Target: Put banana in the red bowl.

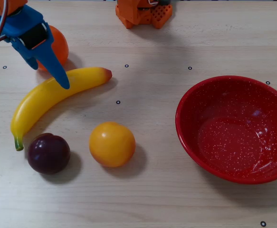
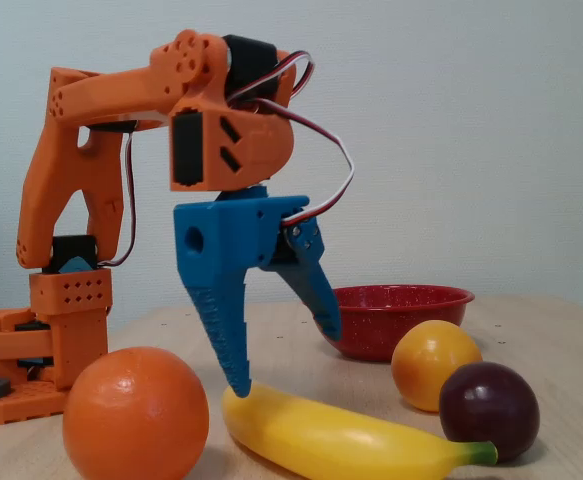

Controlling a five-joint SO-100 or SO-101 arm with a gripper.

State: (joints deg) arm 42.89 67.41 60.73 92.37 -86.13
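Observation:
The yellow banana (image 1: 43, 97) lies flat on the table at the left of the overhead view, its green stem toward the plum and its reddish end toward the middle. In the fixed view the banana (image 2: 331, 440) lies in the foreground. My blue gripper (image 1: 50, 76) hangs over its upper half, open and holding nothing. In the fixed view the gripper (image 2: 285, 362) has its long finger tip at or just above the banana's near end, while the other finger stands higher and apart. The red bowl (image 1: 195, 111) sits empty at the right; its rim (image 2: 401, 293) shows behind the fruit.
An orange (image 1: 58, 43) (image 2: 136, 415) sits just behind the gripper. A round yellow-orange fruit (image 1: 112, 144) (image 2: 436, 365) and a dark plum (image 1: 48, 153) (image 2: 489, 410) lie near the banana. The orange arm base (image 1: 143, 12) (image 2: 56, 340) stands at the table's far edge.

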